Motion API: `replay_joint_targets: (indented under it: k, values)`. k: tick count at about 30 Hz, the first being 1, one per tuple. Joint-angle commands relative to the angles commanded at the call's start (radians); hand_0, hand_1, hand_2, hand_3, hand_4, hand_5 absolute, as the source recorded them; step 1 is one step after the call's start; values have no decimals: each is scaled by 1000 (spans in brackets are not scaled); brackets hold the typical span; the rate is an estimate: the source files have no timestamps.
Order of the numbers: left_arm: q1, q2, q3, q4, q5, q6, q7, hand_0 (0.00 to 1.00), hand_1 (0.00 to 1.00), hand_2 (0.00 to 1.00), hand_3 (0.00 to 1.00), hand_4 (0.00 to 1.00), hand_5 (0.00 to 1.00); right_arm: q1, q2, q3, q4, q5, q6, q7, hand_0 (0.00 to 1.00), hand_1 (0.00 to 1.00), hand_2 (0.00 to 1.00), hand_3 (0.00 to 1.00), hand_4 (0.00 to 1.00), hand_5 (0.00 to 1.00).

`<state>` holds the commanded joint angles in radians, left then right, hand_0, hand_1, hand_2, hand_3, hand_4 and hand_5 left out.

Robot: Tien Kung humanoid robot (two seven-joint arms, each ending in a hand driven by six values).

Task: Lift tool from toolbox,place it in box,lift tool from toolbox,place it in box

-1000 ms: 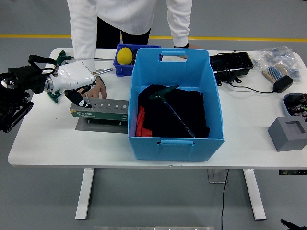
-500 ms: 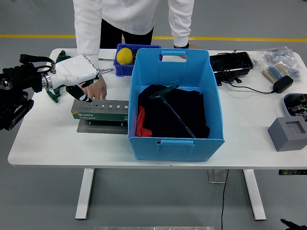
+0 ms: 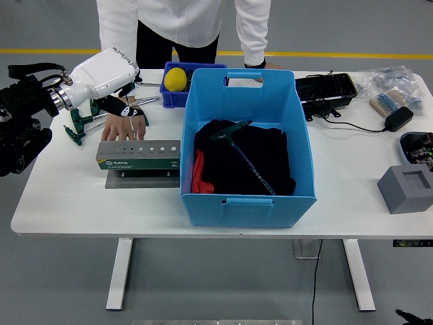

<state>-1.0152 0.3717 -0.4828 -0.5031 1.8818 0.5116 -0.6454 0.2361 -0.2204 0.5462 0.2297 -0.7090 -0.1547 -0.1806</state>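
A: What has changed in the last second?

B: The left hand [image 3: 111,84] has risen from the grey tool holder [image 3: 139,154] and now sits higher, toward the upper left of the frame, above the green-handled tools [image 3: 80,124] lying on the bench [image 3: 61,196].

A: Is it carrying anything?

B: Its dark fingers [image 3: 122,108] are curled downward, with a thin metal shaft [image 3: 145,101] showing just to their right, but I cannot tell whether they actually grip it.

A: How is the hand posed?

B: The white back of the hand faces up and tilts toward the frame's right, with the black forearm coming in from the left edge.

A: And the person?

B: The person's hand [image 3: 128,127] rests flat on the bench just behind the holder, below the robot's fingers.

A: Where is the tool already moved?

B: A T-handle wrench [image 3: 245,154] lies on black cloth [image 3: 270,162] inside the blue box [image 3: 247,196], centre frame. The holder has shifted slightly left.
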Motion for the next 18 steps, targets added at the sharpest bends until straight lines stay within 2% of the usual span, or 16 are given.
replay_joint_targets:
  k: [5, 9, 13, 18]
  values:
    - [13, 4, -46, -26, -45, -8, 0, 32, 2, 2, 27, 870, 360, 0, 0, 0, 0, 1, 0, 0, 620, 601, 665, 541, 782, 661]
    - [38, 12, -111, -83, -67, -32, 0, 32, 2, 2, 27, 870, 360, -1, 0, 0, 0, 1, 0, -1, 620, 601, 665, 541, 782, 661]
    - [78, 20, -197, -194, -85, -65, 0, 29, 2, 2, 26, 865, 360, -2, -1, -1, -1, 3, 0, 0, 620, 601, 665, 542, 783, 662]
    - [112, 8, -224, -329, -93, -93, 0, 30, 2, 2, 26, 851, 345, -3, -1, -1, 0, 1, 1, 0, 619, 601, 665, 541, 783, 662]
